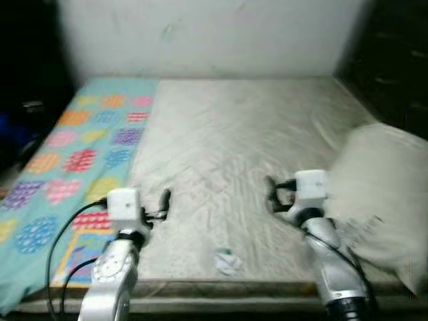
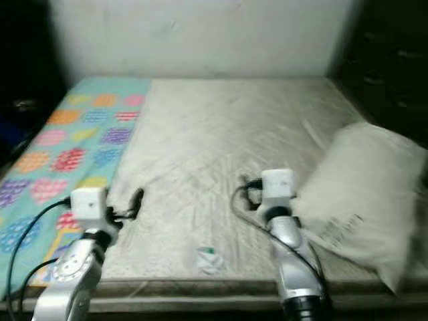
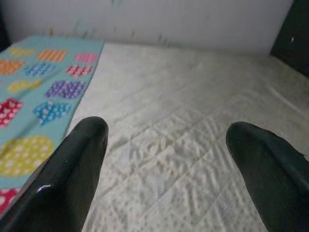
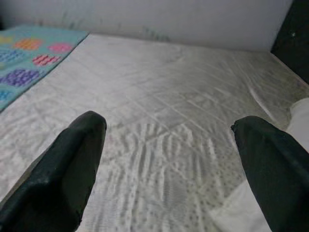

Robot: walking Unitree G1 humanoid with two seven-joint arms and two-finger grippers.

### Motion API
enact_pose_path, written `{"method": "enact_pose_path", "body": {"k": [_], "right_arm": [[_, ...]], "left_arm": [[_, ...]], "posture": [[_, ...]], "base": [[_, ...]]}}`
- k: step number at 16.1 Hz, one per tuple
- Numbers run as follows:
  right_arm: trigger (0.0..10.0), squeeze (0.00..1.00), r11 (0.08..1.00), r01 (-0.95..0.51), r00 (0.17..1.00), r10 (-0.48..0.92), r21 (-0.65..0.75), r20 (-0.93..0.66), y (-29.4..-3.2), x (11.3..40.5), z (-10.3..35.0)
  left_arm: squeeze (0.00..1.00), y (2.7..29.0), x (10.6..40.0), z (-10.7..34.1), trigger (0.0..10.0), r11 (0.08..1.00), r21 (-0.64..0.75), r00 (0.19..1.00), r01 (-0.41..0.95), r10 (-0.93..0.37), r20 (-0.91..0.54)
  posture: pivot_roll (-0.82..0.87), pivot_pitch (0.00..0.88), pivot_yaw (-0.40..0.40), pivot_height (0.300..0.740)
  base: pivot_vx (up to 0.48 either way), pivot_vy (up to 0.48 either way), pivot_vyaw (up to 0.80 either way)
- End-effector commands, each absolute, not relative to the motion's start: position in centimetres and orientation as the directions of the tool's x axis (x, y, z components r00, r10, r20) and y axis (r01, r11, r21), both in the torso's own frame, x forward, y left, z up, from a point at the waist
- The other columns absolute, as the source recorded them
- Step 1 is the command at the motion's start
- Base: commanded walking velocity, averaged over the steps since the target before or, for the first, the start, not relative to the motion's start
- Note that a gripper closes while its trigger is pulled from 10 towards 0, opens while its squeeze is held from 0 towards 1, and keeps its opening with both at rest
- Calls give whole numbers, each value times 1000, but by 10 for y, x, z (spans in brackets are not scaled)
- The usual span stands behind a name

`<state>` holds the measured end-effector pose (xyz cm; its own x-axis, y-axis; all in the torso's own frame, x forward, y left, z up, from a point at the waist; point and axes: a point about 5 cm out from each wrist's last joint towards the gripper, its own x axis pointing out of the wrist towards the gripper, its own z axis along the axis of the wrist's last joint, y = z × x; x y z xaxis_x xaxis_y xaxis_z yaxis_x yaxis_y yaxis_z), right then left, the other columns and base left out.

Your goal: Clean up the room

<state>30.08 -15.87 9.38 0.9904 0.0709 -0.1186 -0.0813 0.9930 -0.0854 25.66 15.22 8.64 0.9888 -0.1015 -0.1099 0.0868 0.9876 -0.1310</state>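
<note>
Both the left end effector (image 3: 166, 159) and right end effector (image 4: 169, 164) hover spread wide and empty over a bare quilted cream mattress (image 1: 234, 134), a small crumpled white wrapper (image 1: 227, 261) near its front edge, a white pillow (image 1: 384, 194) at right.

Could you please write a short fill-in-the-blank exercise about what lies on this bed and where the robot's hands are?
1. The turquoise blanket with colourful hearts lies on the robot's ____ side of the quilted cream mattress.
2. The large cream pillow lies beside the ____ hand.
3. The fingers of the left hand are ____.
4. The small crumpled white paper lies near the mattress's ____ edge.

Missing words: left; right; open; front
</note>
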Motion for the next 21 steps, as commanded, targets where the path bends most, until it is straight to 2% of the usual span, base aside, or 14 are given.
{"method": "enact_pose_path", "body": {"k": [1,7,12,15,16,19,21], "right_arm": [[10000,0,994,-64,993,55,-90,-104,-164,302,97],[10000,0,992,-102,990,94,-80,-104,-157,303,97],[10000,0,994,-95,989,89,-52,-120,-155,302,91],[10000,0,991,-96,988,84,-90,-131,-157,296,88],[10000,0,986,-78,987,55,-149,-152,-163,288,83],[10000,0,979,-50,979,9,-196,-204,-184,268,68],[10000,0,975,-38,973,-14,-220,-232,-190,264,63]], "left_arm": [[0,149,258,90,10000,986,-133,989,104,-117,-95],[0,151,258,86,10000,991,-120,991,50,-64,-115],[0,150,254,80,10000,988,-150,988,47,-68,-138],[0,164,246,77,10000,991,-135,988,2,-23,-152],[0,180,237,74,10000,994,-105,983,-30,10,-183],[0,200,223,67,10000,996,-66,967,-65,47,-251],[0,202,221,64,10000,997,-51,960,-59,42,-278]], "posture": [[-105,0,31,740],[-98,0,23,740],[-95,0,26,740],[-101,0,27,740],[-99,0,23,740],[-89,0,15,740],[-94,0,14,740]], "base": [[0,0,0],[0,0,0],[0,0,0],[0,0,0],[0,0,0],[0,0,0],[0,0,0]]}}
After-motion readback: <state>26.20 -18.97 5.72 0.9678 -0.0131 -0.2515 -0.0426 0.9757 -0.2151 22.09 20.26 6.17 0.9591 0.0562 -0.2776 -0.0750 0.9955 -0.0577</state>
